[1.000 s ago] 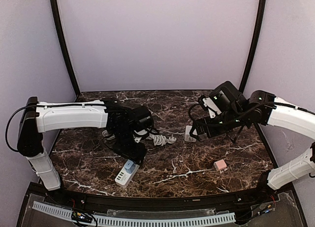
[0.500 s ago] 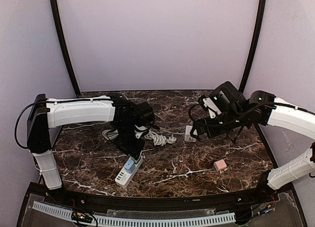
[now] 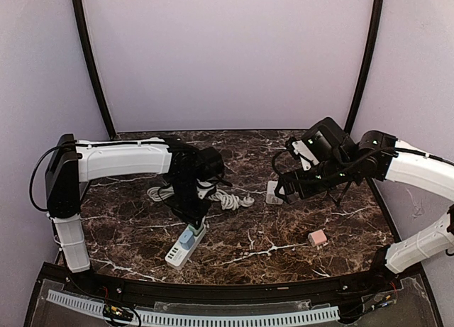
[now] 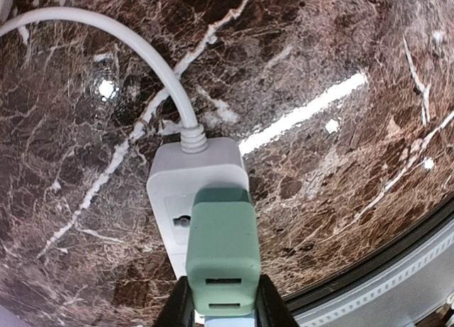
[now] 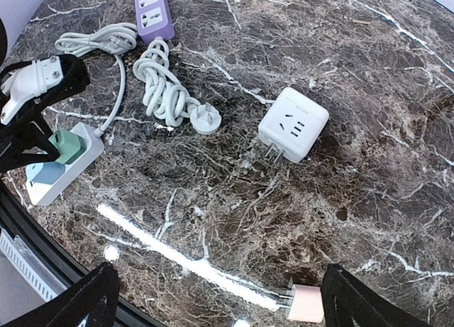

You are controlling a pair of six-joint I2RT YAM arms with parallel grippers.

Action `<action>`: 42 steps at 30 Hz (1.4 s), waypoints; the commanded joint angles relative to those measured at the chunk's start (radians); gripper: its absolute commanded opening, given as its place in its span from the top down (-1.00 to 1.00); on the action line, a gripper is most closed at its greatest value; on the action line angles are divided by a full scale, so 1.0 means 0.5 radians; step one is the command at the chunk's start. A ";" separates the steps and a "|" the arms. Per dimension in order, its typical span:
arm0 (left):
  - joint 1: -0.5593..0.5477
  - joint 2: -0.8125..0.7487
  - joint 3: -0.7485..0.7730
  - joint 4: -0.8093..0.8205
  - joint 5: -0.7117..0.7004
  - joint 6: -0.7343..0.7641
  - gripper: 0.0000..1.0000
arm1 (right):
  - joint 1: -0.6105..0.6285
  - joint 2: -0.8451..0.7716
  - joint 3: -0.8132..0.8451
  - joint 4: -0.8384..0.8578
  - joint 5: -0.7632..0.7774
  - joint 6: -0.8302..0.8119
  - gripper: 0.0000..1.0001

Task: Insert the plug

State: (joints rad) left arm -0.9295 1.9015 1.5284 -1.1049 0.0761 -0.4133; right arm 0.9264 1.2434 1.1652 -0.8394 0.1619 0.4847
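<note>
Left gripper (image 4: 224,309) was pinched on the green plug (image 4: 221,245), which was apparently seated in the white power strip (image 4: 174,181), while the right gripper (image 5: 218,298) hung wide open, well away.

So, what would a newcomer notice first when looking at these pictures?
The left claw grips a green plug sitting on the white power strip near the table's front edge. The right claw hangs wide open over a white cube adapter at mid-table, and a small pink plug lies nearer the front.
</note>
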 commanded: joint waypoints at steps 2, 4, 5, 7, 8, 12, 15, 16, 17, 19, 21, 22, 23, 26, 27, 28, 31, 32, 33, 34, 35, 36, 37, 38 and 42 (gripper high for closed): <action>0.005 0.039 0.008 -0.001 0.029 0.009 0.68 | -0.015 -0.003 -0.001 -0.024 0.053 -0.038 -0.97; 0.004 0.047 0.005 -0.001 0.027 0.000 0.70 | -0.018 0.000 -0.002 -0.023 0.058 -0.045 -0.97; 0.004 0.058 0.005 -0.004 0.021 -0.004 0.73 | -0.018 0.001 -0.002 -0.021 0.062 -0.048 -0.97; 0.000 0.074 0.007 -0.007 0.011 -0.018 0.75 | -0.019 0.004 -0.006 -0.023 0.065 -0.051 -0.97; -0.003 0.081 0.010 -0.008 0.006 -0.029 0.76 | -0.018 0.007 -0.009 -0.024 0.067 -0.050 -0.97; -0.023 0.115 0.022 -0.006 -0.021 -0.078 0.79 | -0.018 0.006 -0.019 -0.024 0.070 -0.052 -0.97; -0.045 0.141 0.018 -0.005 -0.072 -0.121 0.84 | -0.018 0.005 -0.029 -0.021 0.072 -0.052 -0.97; -0.049 0.148 0.016 -0.003 -0.095 -0.144 0.86 | -0.018 0.001 -0.034 -0.023 0.074 -0.050 -0.97; -0.058 0.152 0.012 -0.001 -0.105 -0.168 0.87 | -0.019 -0.001 -0.037 -0.021 0.076 -0.048 -0.97; -0.075 0.160 0.005 0.006 -0.124 -0.198 0.87 | -0.018 -0.008 -0.044 -0.022 0.080 -0.049 -0.97; -0.088 0.175 -0.001 0.013 -0.127 -0.219 0.87 | -0.018 -0.014 -0.056 -0.021 0.086 -0.046 -0.97; -0.097 0.184 -0.004 0.016 -0.129 -0.224 0.87 | -0.018 -0.018 -0.060 -0.022 0.087 -0.044 -0.97; -0.101 0.188 -0.010 0.023 -0.128 -0.228 0.87 | -0.019 -0.020 -0.062 -0.021 0.089 -0.045 -0.97; -0.105 0.208 -0.025 0.033 -0.128 -0.225 0.87 | -0.020 -0.023 -0.062 -0.023 0.089 -0.046 -0.97; -0.105 0.215 -0.022 0.032 -0.128 -0.217 0.87 | -0.021 -0.023 -0.062 -0.024 0.092 -0.048 -0.97; -0.105 0.218 -0.020 0.025 -0.175 -0.215 0.87 | -0.021 -0.023 -0.060 -0.024 0.093 -0.049 -0.97; -0.107 0.222 -0.015 0.015 -0.198 -0.208 0.85 | -0.024 -0.026 -0.054 -0.023 0.095 -0.049 -0.97; -0.108 0.219 -0.010 0.002 -0.203 -0.206 0.84 | -0.025 -0.026 -0.054 -0.025 0.096 -0.049 -0.97; -0.106 0.217 -0.004 -0.005 -0.206 -0.205 0.81 | -0.024 -0.027 -0.052 -0.026 0.096 -0.048 -0.97; -0.107 0.216 0.008 -0.017 -0.207 -0.204 0.79 | -0.024 -0.028 -0.051 -0.025 0.096 -0.048 -0.97; -0.107 0.211 0.017 -0.024 -0.209 -0.204 0.74 | -0.024 -0.029 -0.051 -0.024 0.096 -0.049 -0.97; -0.107 0.209 0.039 -0.039 -0.210 -0.201 0.70 | -0.024 -0.029 -0.049 -0.027 0.096 -0.049 -0.97; -0.107 0.204 0.051 -0.047 -0.210 -0.199 0.61 | -0.024 -0.029 -0.046 -0.029 0.096 -0.050 -0.97; -0.106 0.203 0.080 -0.066 -0.209 -0.194 0.56 | -0.024 -0.029 -0.043 -0.028 0.096 -0.051 -0.97; -0.107 0.188 0.177 -0.129 -0.193 -0.179 0.26 | -0.026 -0.026 -0.033 -0.030 0.096 -0.060 -0.97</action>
State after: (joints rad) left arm -0.9802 1.9556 1.5917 -1.1542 -0.0082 -0.5072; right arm 0.9215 1.2434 1.1435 -0.8440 0.1993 0.4656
